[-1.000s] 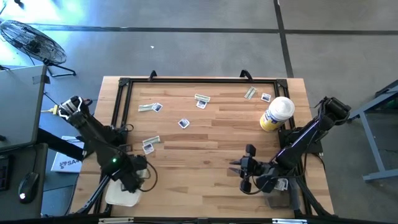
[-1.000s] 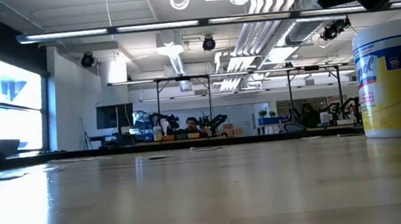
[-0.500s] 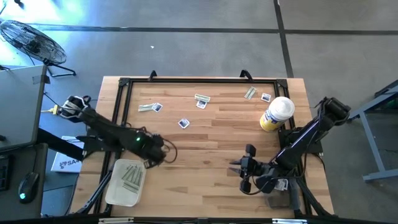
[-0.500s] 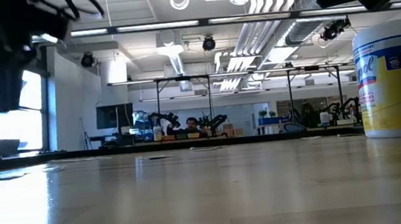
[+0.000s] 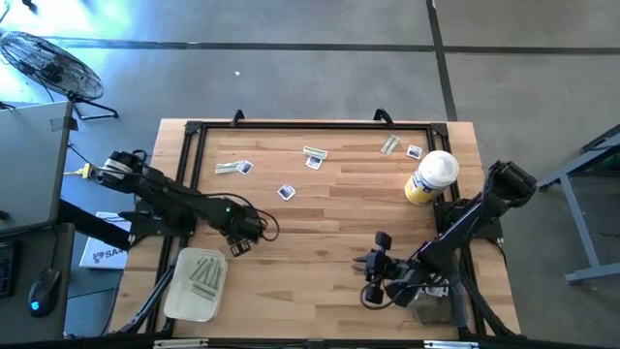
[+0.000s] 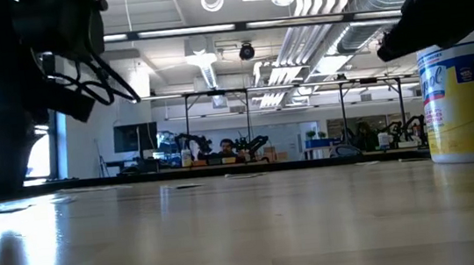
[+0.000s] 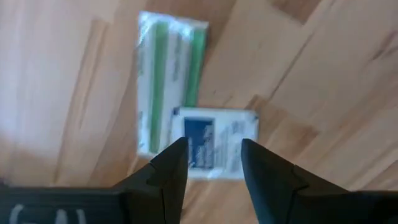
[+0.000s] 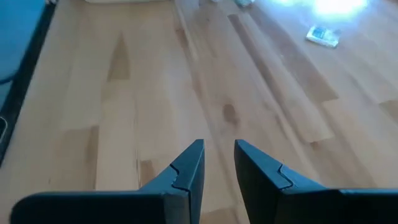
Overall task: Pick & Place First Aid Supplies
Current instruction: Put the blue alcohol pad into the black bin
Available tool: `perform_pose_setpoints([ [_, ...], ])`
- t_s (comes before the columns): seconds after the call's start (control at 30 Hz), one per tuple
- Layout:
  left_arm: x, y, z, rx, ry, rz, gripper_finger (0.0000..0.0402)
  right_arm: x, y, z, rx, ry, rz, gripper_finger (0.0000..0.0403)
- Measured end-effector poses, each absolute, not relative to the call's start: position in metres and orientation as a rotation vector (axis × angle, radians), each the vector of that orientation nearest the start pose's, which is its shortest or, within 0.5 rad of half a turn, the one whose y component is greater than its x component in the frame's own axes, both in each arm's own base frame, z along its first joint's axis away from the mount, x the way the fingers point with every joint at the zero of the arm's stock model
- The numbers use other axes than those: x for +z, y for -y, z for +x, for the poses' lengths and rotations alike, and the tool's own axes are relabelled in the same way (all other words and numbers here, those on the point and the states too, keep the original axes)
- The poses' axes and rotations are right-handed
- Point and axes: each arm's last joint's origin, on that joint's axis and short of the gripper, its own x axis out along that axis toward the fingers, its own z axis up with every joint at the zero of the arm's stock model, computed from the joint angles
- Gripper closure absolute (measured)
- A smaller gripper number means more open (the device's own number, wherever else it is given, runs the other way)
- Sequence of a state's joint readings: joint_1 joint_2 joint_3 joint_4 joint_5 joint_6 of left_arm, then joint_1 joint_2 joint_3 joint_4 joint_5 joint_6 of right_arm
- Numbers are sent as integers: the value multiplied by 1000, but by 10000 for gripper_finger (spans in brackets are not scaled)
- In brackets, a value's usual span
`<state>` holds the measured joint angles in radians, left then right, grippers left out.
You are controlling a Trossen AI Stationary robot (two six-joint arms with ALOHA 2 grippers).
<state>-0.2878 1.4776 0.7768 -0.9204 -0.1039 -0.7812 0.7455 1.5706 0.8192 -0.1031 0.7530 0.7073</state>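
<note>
Thin and light, the white square packet [image 7: 214,142] lying on a green-striped strip [image 7: 166,74] at the worktop's [image 5: 329,223] left is framed by the left end effector [image 5: 240,244], parted and empty, so an edge pinch seems needed.

From above, my left gripper [image 5: 239,236] covers the pair of packets under it, the print on the white square packet [image 7: 216,140] is too blurred for me to read, and the yellow bottle [image 6: 465,95] is partly hidden by my right arm in the low view.
</note>
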Motion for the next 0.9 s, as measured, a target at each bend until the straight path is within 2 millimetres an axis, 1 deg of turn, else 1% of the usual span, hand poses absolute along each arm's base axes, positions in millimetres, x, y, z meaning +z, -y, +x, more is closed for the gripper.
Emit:
perform_pose_setpoints([
  [0.07, 152, 60, 213, 450, -1499, -311, 254, 174, -186, 236, -218, -590, 100, 320],
  [0.1, 151, 60, 212, 455, -1513, -303, 254, 173, -185, 238, -211, -593, 101, 320],
  [0.3, 140, 62, 220, 413, -1544, -251, 254, 173, -182, 245, -179, -603, 98, 320],
  [0.47, 142, 64, 224, 380, -1531, -223, 255, 169, -181, 251, -156, -606, 87, 320],
  [0.57, 147, 65, 230, 353, -1499, -203, 255, 168, -180, 253, -152, -607, 95, 320],
  [0.67, 153, 70, 248, 270, -1351, -233, 254, 169, -179, 255, -157, -599, 105, 320],
  [0.77, 155, 75, 259, 141, -1255, -246, 254, 170, -179, 256, -151, -593, 103, 320],
  [0.83, 161, 80, 272, 33, -1134, -264, 254, 170, -179, 256, -152, -592, 102, 320],
  [0.9, 168, 84, 281, -33, -1030, -273, 254, 170, -179, 256, -152, -592, 103, 320],
])
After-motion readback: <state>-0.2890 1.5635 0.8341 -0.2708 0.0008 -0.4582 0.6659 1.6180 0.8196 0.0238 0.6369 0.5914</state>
